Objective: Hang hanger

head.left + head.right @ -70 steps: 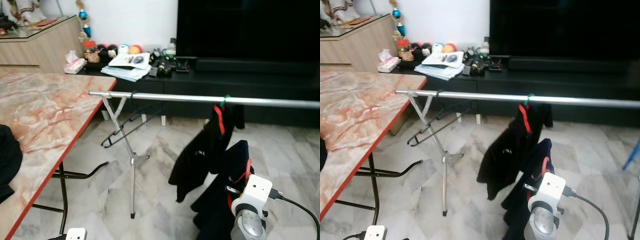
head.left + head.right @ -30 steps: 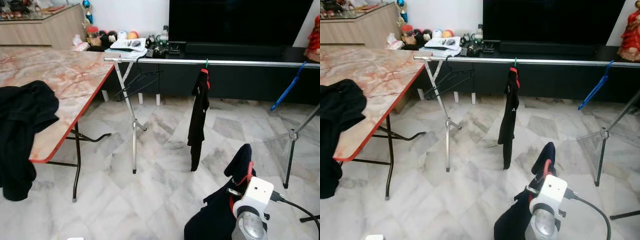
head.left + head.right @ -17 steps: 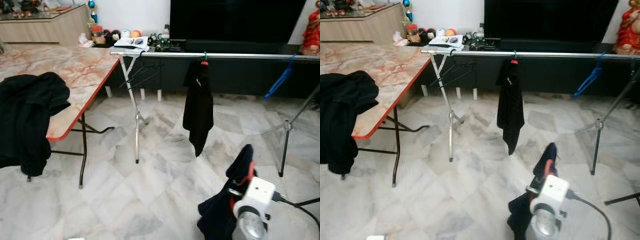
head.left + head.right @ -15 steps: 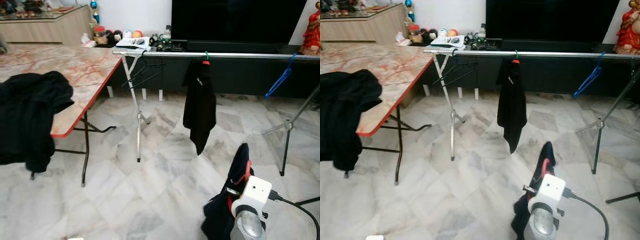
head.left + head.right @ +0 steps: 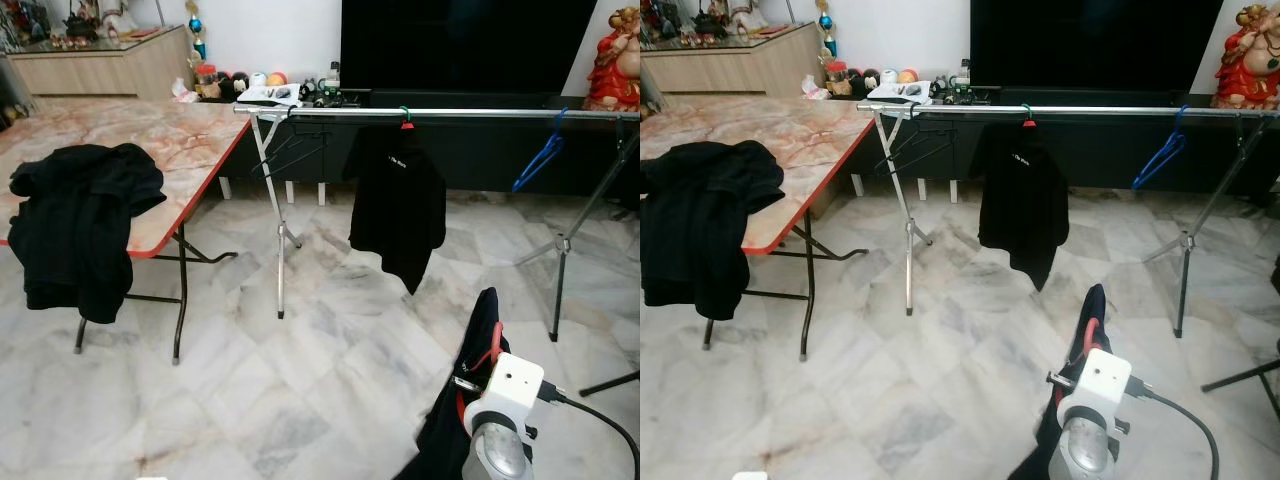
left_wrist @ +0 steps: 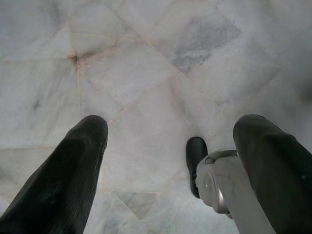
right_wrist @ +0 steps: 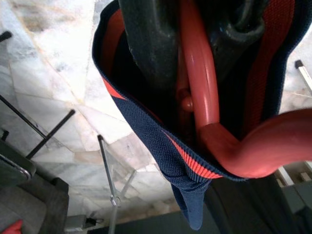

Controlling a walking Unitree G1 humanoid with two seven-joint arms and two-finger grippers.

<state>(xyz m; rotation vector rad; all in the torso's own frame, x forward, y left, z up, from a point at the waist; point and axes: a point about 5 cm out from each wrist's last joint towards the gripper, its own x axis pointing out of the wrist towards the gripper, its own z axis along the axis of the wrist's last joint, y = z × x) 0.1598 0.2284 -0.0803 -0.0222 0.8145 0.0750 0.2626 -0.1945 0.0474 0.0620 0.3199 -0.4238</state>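
Note:
My right gripper (image 7: 195,34) is shut on the neck of a red hanger (image 7: 200,87) that carries a dark navy garment (image 5: 470,400) with red trim. It is held low at the bottom right, well short of the rail. A silver clothes rail (image 5: 470,113) runs across the room ahead. On it hangs a black shirt (image 5: 400,200) on a red hanger with a green hook. My left gripper (image 6: 170,161) hangs open over the marble floor, with nothing between its fingers.
A blue hanger (image 5: 538,165) hangs further right on the rail, and black hangers (image 5: 290,155) hang at its left end. A marble-topped folding table (image 5: 150,150) with a black garment (image 5: 85,225) draped over it stands to the left. The rail's tripod legs (image 5: 560,245) stand on the floor.
The whole view has pulled back from the rail, so the table and black garment show more fully. The hung black shirt has turned broadside. My right gripper keeps its hold.

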